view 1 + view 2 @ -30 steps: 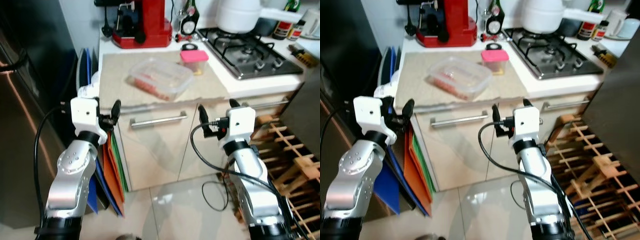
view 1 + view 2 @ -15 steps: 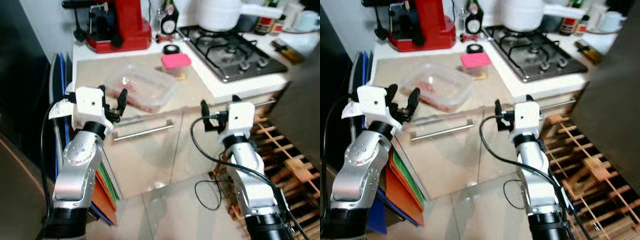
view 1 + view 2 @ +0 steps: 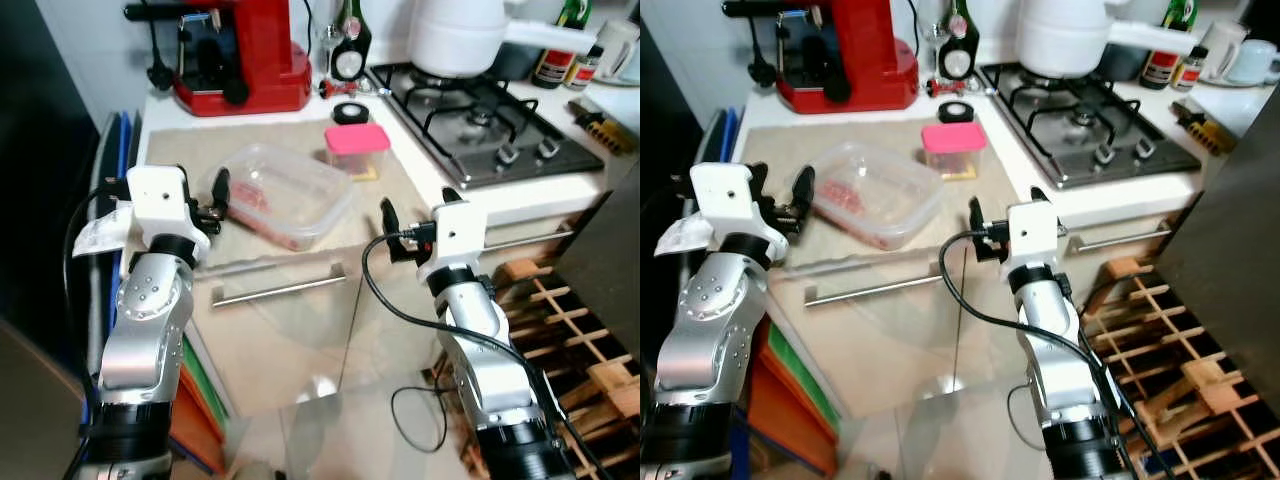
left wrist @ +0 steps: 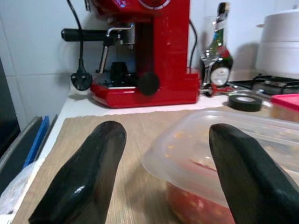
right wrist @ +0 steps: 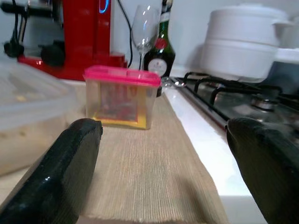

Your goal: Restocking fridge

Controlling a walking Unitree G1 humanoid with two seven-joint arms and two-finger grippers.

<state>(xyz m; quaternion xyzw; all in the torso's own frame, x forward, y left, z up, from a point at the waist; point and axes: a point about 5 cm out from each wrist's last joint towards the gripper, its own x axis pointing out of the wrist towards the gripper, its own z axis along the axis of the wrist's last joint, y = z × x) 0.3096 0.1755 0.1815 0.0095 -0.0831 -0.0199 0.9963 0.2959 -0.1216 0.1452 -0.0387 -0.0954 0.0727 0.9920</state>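
A clear lidded container [image 3: 285, 193] with red food lies on the beige mat [image 3: 200, 150] on the counter. Behind it stands a small pink-lidded tub [image 3: 357, 148]. My left gripper [image 3: 203, 190] is open at the counter's front edge, just left of the clear container [image 4: 224, 149], whose near corner lies between its fingers [image 4: 88, 177] without touching. My right gripper [image 3: 416, 203] is open to the container's right, facing the pink-lidded tub [image 5: 122, 97] from a distance.
A red coffee machine [image 3: 245, 50], a tape roll [image 3: 350, 112] and a bottle [image 3: 350, 40] stand at the back. A gas hob [image 3: 490, 115] with a white pot [image 3: 460, 30] is on the right. Drawer handle [image 3: 278, 288] below; wooden rack [image 3: 590, 340] at the right; dark fridge [image 3: 50, 150] at the left.
The camera has come closer to the counter and shifted. Both grippers have moved forward from in front of the drawer to the counter's edge; the left one now sits beside the clear container.
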